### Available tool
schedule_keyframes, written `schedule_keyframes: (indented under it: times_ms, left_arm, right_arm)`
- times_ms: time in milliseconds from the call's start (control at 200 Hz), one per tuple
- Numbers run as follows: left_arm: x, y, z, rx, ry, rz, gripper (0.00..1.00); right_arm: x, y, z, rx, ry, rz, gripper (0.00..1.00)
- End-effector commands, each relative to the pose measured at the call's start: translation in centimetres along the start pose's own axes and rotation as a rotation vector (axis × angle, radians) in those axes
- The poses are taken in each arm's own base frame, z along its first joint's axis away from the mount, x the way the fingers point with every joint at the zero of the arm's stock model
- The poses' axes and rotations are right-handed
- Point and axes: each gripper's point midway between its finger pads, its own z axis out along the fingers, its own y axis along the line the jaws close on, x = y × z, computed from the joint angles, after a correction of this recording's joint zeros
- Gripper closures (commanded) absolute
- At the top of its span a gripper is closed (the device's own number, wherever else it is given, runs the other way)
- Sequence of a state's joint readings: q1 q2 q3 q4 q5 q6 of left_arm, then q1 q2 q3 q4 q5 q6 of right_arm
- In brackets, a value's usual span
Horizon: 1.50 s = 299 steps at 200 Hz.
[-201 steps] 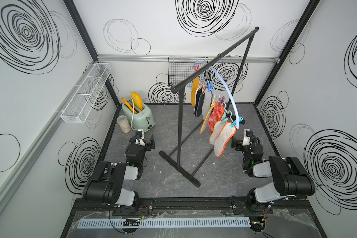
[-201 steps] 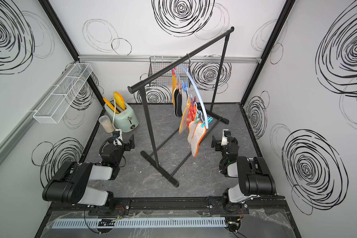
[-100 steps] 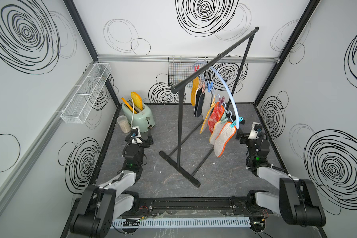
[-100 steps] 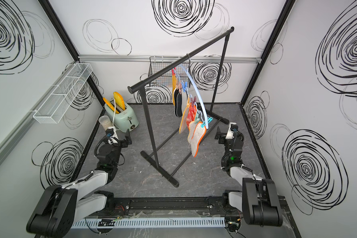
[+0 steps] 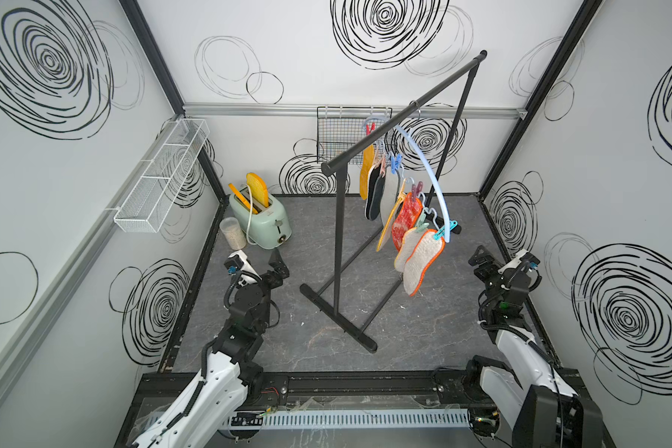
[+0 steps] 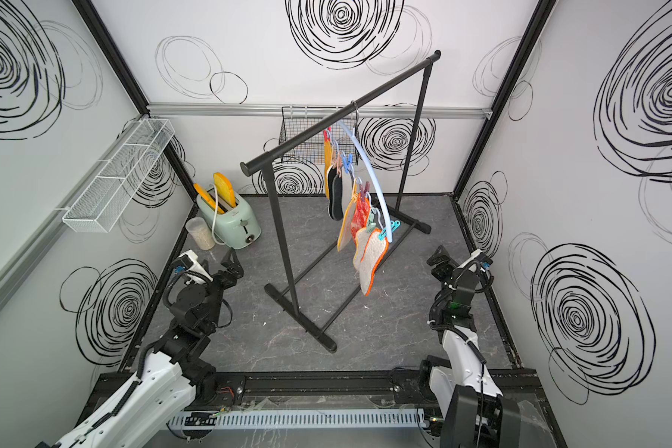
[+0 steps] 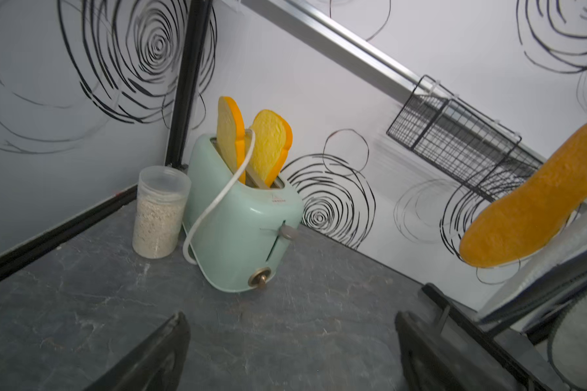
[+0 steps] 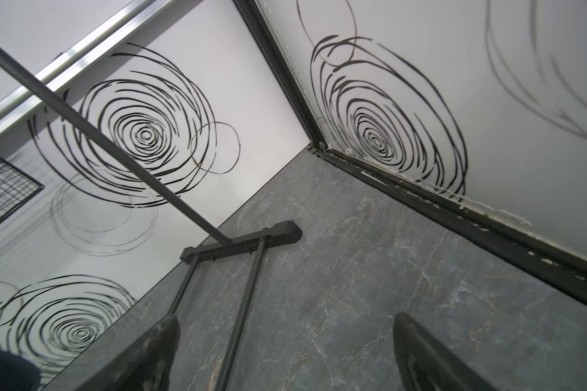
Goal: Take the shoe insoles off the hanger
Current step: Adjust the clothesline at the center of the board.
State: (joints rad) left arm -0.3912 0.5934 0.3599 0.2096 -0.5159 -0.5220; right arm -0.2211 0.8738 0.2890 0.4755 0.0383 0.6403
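In both top views the pale-blue arc hanger [image 5: 423,166] [image 6: 369,170] hangs by its hook from the black rail. Several shoe insoles are pegged along it: an off-white one with an orange rim [image 5: 421,260] nearest the front, a red mesh one [image 5: 406,219], dark ones [image 5: 373,194] and an orange one [image 5: 365,170] behind. My left gripper [image 5: 278,263] [image 7: 290,338] is open and empty, low at the left, facing the toaster; the orange insole [image 7: 536,199] shows at that view's edge. My right gripper [image 5: 480,260] [image 8: 285,342] is open and empty, right of the front insoles.
The black garment rail [image 5: 400,116] crosses the middle on long floor feet [image 5: 338,314] [image 8: 241,243]. A mint toaster [image 5: 262,221] and a jar [image 5: 233,232] stand back left. A white wire basket [image 5: 160,178] hangs on the left wall, a black mesh basket [image 5: 342,132] on the back wall.
Both arms have unfolded from their tucked rest pose and raised their wrists up. Both grippers stayed open. The hanger and insoles have not moved.
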Motion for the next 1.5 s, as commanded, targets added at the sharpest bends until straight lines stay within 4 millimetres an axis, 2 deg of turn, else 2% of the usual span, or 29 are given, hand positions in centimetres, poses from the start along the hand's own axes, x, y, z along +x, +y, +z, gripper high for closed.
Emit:
schedule_keyframes:
  times_ms: [0, 100, 260, 430, 490, 695, 935, 1040, 1226, 1401, 1491]
  left_arm:
    - [0.7, -0.9, -1.6, 0.000, 0.163, -0.045, 0.00]
    - [-0.4, -3.1, -3.6, 0.107, 0.248, -0.034, 0.02]
    - [-2.0, -6.3, -7.9, 0.335, 0.339, 0.008, 0.04]
    - [-3.6, -12.2, -14.7, 0.815, 0.355, 0.026, 0.09]
    - [-4.1, -12.9, -16.1, 0.896, 0.344, 0.039, 0.09]
    - [-5.1, -13.9, -16.6, 0.943, 0.331, 0.078, 0.19]
    - [-5.7, -15.6, -16.9, 1.041, 0.313, 0.084, 0.20]
    - [-6.0, -16.5, -16.5, 1.066, 0.291, 0.104, 0.20]
    - [-4.3, -18.4, -14.2, 1.050, 0.315, 0.151, 0.20]
    - [-1.5, -21.4, -14.4, 1.040, 0.321, 0.254, 0.16]
    - [-0.5, -22.2, -14.5, 0.989, 0.296, 0.324, 0.15]
  right_arm:
    - [0.9, 0.9, -0.6, -0.033, 0.080, 0.024, 0.01]
    - [1.1, 2.1, -0.9, -0.085, 0.115, 0.007, 0.01]
    - [1.7, 3.4, -1.6, -0.151, 0.156, -0.018, 0.01]
    - [1.9, 3.9, -1.7, -0.167, 0.168, -0.031, 0.01]
    - [2.0, 3.9, -1.7, -0.168, 0.169, -0.027, 0.01]
    - [1.7, 4.2, -1.9, -0.178, 0.158, -0.027, 0.01]
    - [1.9, 3.9, -1.8, -0.171, 0.159, -0.023, 0.01]
    - [2.1, 3.7, -1.7, -0.163, 0.165, -0.021, 0.01]
    - [2.3, 3.3, -1.6, -0.146, 0.165, -0.024, 0.01]
    - [2.8, 3.1, -1.5, -0.147, 0.173, -0.026, 0.01]
    - [2.9, 3.0, -1.4, -0.142, 0.180, -0.025, 0.01]
